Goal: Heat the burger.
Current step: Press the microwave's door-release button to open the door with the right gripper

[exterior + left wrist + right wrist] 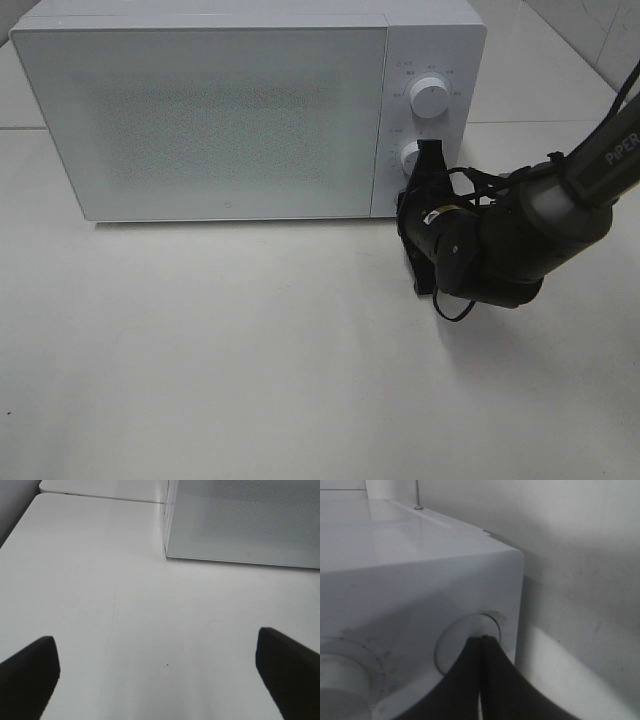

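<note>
Here, right gripper (482, 639) at lower knob (409, 155) of microwave (230, 110), jaws pressed together.
Left gripper (155, 634) spread wide over white table (100, 580).

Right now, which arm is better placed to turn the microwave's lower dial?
Right: the right pincer is shut at the lower dial; the left pincer hangs open over the table, away from it.

The right arm (596, 165) is showing white "PiPER" lettering; the microwave (200, 110) dial markings are appearing too small to read.

White tabletop (200, 380), tiled wall (605, 35) behind; soft light
</note>
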Controlling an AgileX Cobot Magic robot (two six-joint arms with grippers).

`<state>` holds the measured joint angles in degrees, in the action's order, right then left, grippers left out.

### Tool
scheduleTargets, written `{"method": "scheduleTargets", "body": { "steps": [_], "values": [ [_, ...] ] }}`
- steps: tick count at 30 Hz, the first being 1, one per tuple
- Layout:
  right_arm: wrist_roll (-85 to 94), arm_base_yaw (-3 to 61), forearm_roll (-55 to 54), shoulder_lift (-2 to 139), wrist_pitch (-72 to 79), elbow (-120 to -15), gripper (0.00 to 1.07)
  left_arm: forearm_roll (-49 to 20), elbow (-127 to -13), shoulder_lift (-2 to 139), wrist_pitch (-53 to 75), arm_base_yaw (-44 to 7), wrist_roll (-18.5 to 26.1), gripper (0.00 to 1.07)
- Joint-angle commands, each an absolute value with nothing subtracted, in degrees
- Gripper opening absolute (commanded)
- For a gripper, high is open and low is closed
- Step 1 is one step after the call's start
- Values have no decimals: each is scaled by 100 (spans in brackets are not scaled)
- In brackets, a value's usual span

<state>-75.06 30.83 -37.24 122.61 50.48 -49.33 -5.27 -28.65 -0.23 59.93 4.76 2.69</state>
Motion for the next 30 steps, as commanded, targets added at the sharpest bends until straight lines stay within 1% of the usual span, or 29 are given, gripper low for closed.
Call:
{"method": "scheduleTargets", "body": {
  "steps": [1, 11, 16, 21, 30],
  "values": [
    [-7529, 3019, -3678, 12273, 5065, -5053, 0, -544, -2848, -143, 5936, 458, 264, 102],
    [-7552, 2939, -3633, 12290, 5374, -5306, 0, -544, -2848, -143, 5936, 458, 264, 102],
    [-7603, 2939, -3610, 12290, 5810, -5500, 0, -544, -2848, -143, 5936, 458, 264, 102],
    [-7540, 2899, -3627, 12290, 6217, -5936, 0, -544, -2848, -143, 5936, 458, 264, 102],
    [-7443, 2813, -3501, 12290, 6268, -6142, 0, -544, -2848, -143, 5936, 458, 264, 102]
  ]
}}
